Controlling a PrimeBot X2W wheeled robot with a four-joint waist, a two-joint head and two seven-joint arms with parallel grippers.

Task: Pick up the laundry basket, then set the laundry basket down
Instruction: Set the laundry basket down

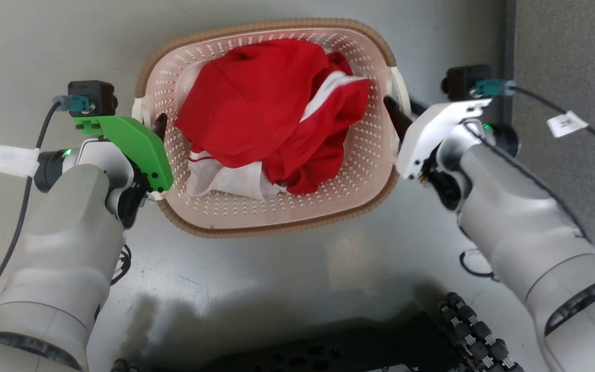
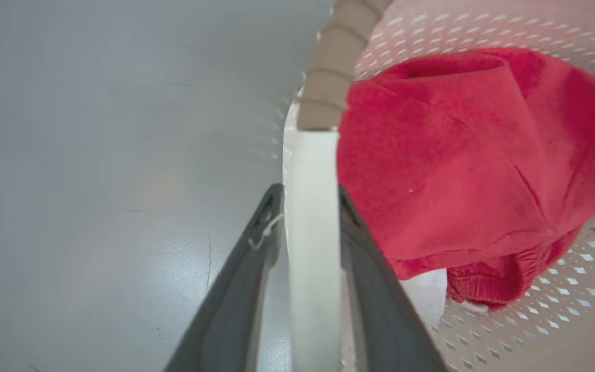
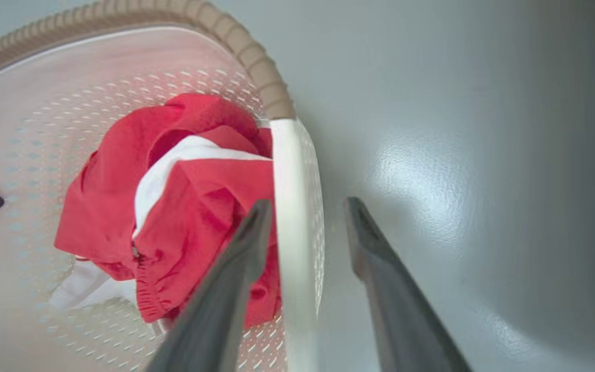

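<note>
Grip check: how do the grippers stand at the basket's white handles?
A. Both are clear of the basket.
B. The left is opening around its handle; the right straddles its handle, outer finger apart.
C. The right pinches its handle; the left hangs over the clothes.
B: the left gripper is opening around the left handle, while the right gripper straddles the right handle with its outer finger standing apart.

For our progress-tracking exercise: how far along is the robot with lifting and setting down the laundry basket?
Done: the left end effector looks open around the left handle. In hand: the right end effector straddles the right handle, outer finger apart from it. Left: releasing the laundry basket, withdrawing.
</note>
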